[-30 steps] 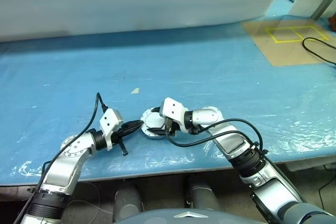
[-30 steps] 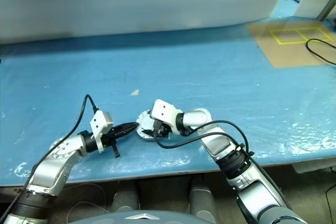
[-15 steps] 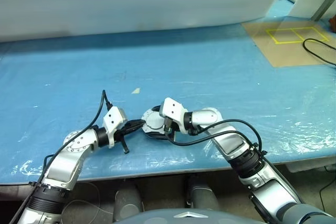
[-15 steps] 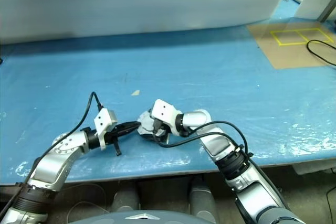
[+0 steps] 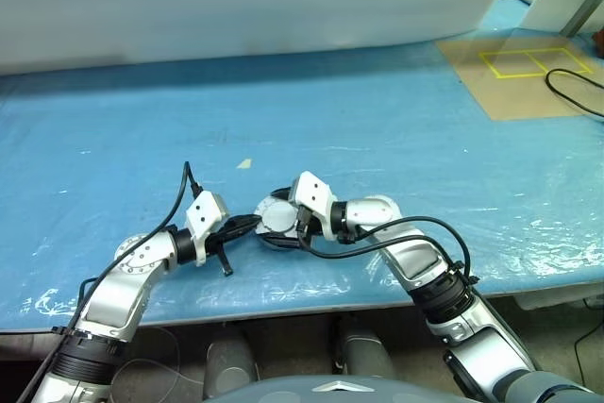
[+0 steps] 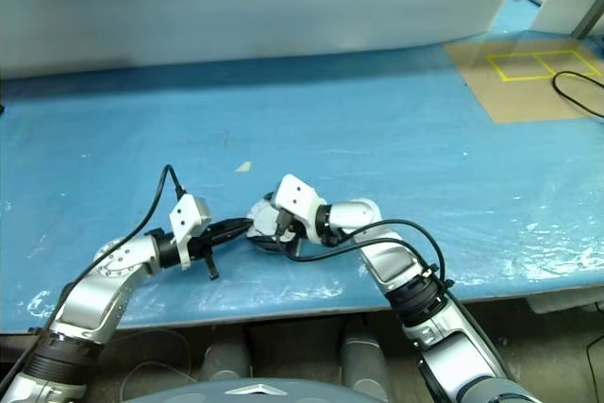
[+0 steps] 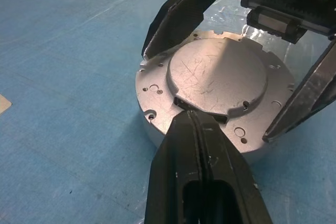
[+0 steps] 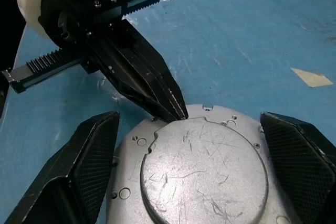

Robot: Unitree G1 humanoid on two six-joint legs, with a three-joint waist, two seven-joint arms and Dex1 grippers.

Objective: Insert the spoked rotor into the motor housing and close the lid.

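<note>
The motor housing [image 7: 152,103], a squat silver puck, rests on the blue table. The lid [image 7: 218,74] lies flat on top of it, its plain scratched face up. The spoked rotor is hidden. My left gripper [image 7: 191,118] is shut and holds nothing; its tip touches a notch at the lid's edge. My right gripper [image 5: 288,224] is open, one finger [image 8: 86,166] on each side of the housing, and neither visibly presses on it. In the left eye view both grippers meet at the housing [image 5: 274,218] near the table's front.
A small pale scrap [image 5: 244,163] lies just beyond the housing. At the far right are a brown board with yellow tape [image 5: 519,68] and a black cable [image 5: 574,92]. Wrinkled clear film [image 5: 538,224] covers the table's right front. The table's front edge [image 5: 283,304] is close.
My right gripper's fingers have spread wider around the housing. The pale lid, flat half a second ago, still lies flat. My left gripper stays shut at the lid's edge.
</note>
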